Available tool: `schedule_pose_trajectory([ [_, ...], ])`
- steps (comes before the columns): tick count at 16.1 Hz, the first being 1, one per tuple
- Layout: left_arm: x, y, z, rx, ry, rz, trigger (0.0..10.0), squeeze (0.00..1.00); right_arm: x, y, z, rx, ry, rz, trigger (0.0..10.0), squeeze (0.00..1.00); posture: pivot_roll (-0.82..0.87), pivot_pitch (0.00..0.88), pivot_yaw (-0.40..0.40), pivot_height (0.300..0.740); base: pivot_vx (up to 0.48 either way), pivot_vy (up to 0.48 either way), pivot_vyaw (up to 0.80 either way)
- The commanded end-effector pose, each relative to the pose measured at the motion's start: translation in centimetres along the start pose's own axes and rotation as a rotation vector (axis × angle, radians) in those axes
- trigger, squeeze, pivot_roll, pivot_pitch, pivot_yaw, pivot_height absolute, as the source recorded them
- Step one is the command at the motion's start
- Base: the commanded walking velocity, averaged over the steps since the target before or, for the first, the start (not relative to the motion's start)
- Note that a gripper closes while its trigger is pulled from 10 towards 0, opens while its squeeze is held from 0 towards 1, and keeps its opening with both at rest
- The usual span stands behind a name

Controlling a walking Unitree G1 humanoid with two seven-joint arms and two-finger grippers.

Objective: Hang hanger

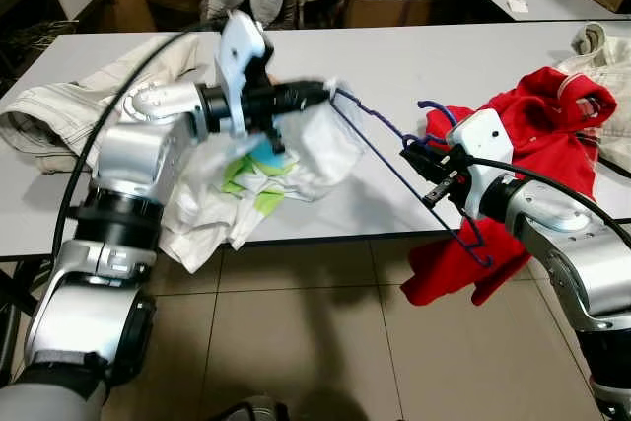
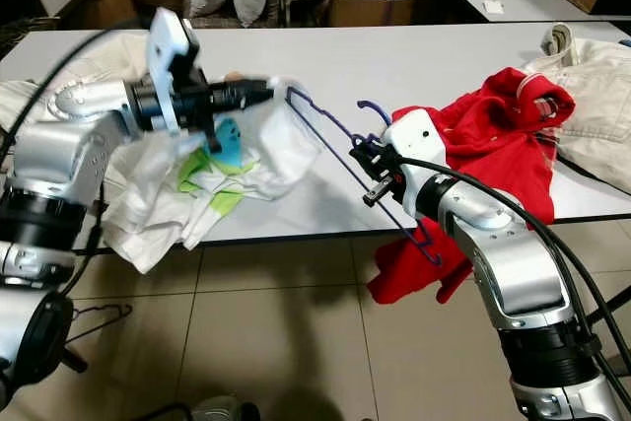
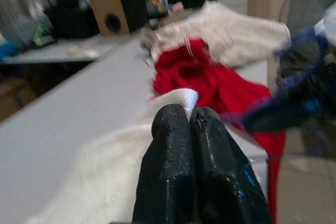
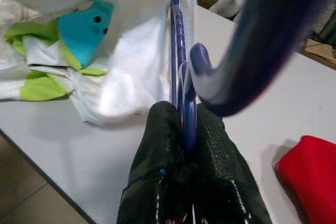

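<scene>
A blue wire hanger [image 1: 394,160] is held above the white table's front edge, my right gripper [image 1: 419,160] shut on its middle near the hook. One end of the hanger reaches into a white shirt with a teal and green print [image 1: 286,160]. My left gripper [image 1: 317,94] is shut on the shirt's collar edge, lifting it off the table. In the right wrist view the hanger [image 4: 181,77] runs between the black fingers toward the shirt [image 4: 126,72]. The left wrist view has the shut fingertips [image 3: 184,124] pinching white cloth [image 3: 181,98].
A red garment [image 1: 523,145] drapes over the table edge by my right arm. Beige clothes [image 1: 59,105] lie at the table's left and a cream one [image 1: 606,66] at the far right. Another hanger [image 2: 89,322] lies on the tiled floor. Boxes and cushions stand behind the table.
</scene>
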State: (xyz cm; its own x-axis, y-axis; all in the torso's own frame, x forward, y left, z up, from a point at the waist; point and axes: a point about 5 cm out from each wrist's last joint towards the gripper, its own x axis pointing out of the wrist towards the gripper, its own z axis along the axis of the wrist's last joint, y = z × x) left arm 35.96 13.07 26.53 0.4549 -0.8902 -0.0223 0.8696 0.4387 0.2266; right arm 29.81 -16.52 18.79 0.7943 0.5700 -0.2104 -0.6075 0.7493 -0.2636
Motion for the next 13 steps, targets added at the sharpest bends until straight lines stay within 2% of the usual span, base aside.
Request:
schedule_pose_trajectory([
  [1, 0.0, 0.4, 1.3, 0.037, -0.046, 0.016, 0.0, 0.0, 0.2, 0.2, -0.1, -0.017, 0.015, 0.027, 10.0, 0.0, -0.04, 0.0, 0.02, 0.74, 0.0, 0.0, 0.0],
  [4, -0.3, 0.5, 3.1, 0.021, -0.155, 0.0, 0.0, 0.0, 0.1, 0.3, -1.3, -0.008, 0.085, 0.042, 10.0, 0.0, -0.04, 0.0, 0.019, 0.74, 0.0, 0.0, 0.0],
  [9, -1.5, 1.2, 5.8, 0.021, -0.339, 0.02, 0.0, 0.0, -0.4, 0.0, -2.8, 0.075, 0.165, 0.053, 10.0, 0.0, -0.04, 0.0, 0.013, 0.74, 0.0, 0.0, 0.0],
  [11, -1.6, 1.0, 6.2, 0.019, -0.366, -0.002, 0.0, 0.0, -0.6, -0.3, -3.0, 0.101, 0.18, 0.033, 10.0, 0.0, -0.03, 0.0, 0.012, 0.74, 0.0, 0.0, 0.0],
  [12, -1.6, 0.8, 6.1, 0.013, -0.363, -0.022, 0.0, 0.0, -0.6, -1.2, -2.9, 0.198, 0.15, -0.045, 10.0, 0.0, -0.03, 0.0, 0.011, 0.74, 0.0, 0.0, 0.0],
  [13, -1.6, 0.7, 5.8, 0.015, -0.346, -0.029, 0.0, 0.0, -0.6, -1.8, -2.7, 0.254, 0.119, -0.098, 10.0, 0.0, -0.04, 0.0, 0.011, 0.74, 0.0, 0.0, 0.0],
])
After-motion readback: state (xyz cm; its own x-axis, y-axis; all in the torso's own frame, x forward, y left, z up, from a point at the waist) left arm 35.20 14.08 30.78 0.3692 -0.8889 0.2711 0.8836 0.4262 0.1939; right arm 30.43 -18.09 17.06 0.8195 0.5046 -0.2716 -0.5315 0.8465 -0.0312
